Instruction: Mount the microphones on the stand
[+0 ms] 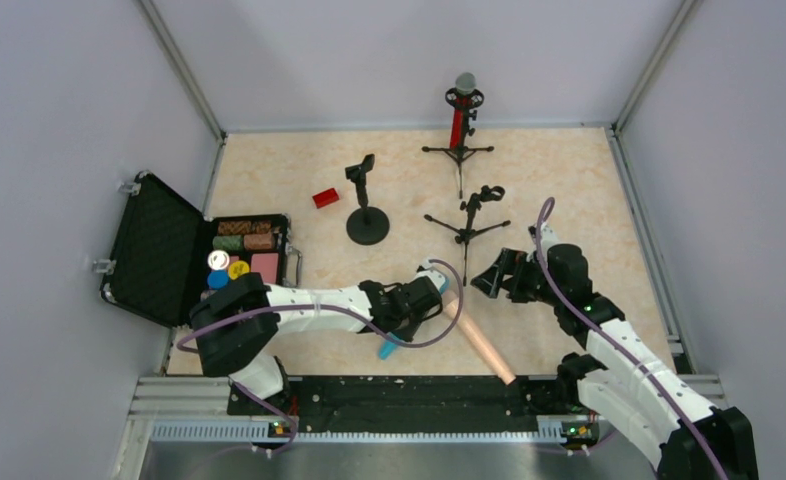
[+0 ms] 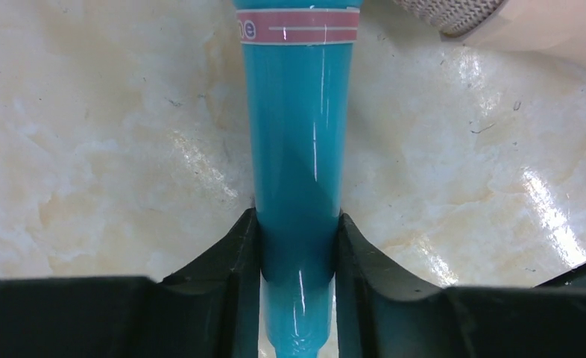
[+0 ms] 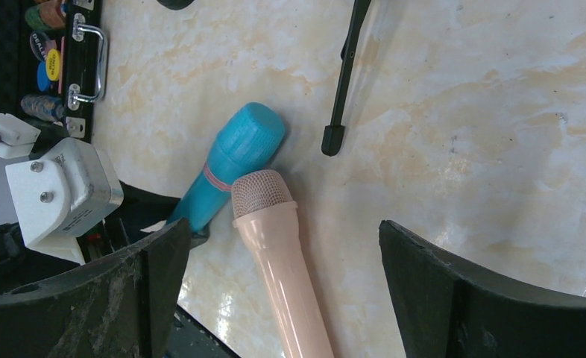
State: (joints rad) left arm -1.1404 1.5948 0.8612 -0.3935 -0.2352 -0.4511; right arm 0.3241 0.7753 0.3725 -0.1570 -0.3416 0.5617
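My left gripper (image 2: 297,246) is shut on the handle of the cyan-blue microphone (image 2: 297,134), which lies on the table. From above, the left gripper (image 1: 419,300) covers its middle and the cyan tail (image 1: 387,350) sticks out toward the near edge. The peach-pink microphone (image 1: 479,340) lies beside it, its mesh head (image 3: 260,194) touching the cyan microphone (image 3: 238,149). My right gripper (image 3: 282,231) hangs open to the right of the peach microphone's head, fingers well apart from it. The red microphone (image 1: 460,115) stands upright in the far tripod stand (image 1: 459,152).
A round-base stand (image 1: 367,215) and a second tripod stand (image 1: 472,215) hold nothing at mid table. A small red block (image 1: 325,198) lies left of them. An open black case (image 1: 159,262) with small items sits at the left edge. One tripod leg (image 3: 346,74) runs near the microphones' heads.
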